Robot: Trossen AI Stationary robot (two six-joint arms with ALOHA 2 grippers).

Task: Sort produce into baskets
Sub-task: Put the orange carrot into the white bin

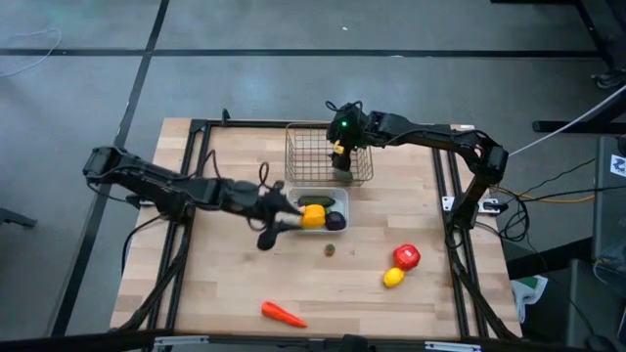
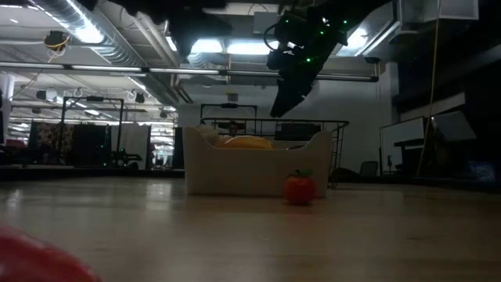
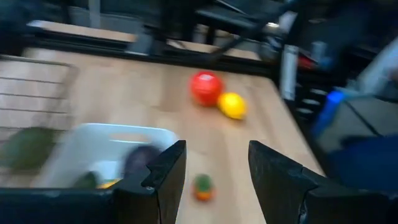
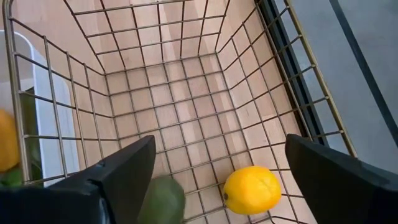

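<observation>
The wire mesh basket (image 1: 328,154) stands at the table's far middle, with a yellow lemon (image 4: 252,190) and a dark green piece (image 4: 163,198) lying on its floor. My right gripper (image 4: 214,180) hangs open above the inside of the basket (image 1: 341,161) and holds nothing. The white tray (image 1: 318,207) stands just in front of the basket and holds a yellow piece (image 1: 313,216), a purple ball (image 1: 335,221) and something dark green. My left gripper (image 3: 214,180) is open and empty at the tray's near left corner (image 1: 290,221).
A small orange-and-green fruit (image 1: 331,249) lies on the table just in front of the tray. A red tomato (image 1: 407,257) and a lemon (image 1: 393,278) lie to the near right. An orange carrot (image 1: 282,313) lies near the front edge. A black frame rims the table.
</observation>
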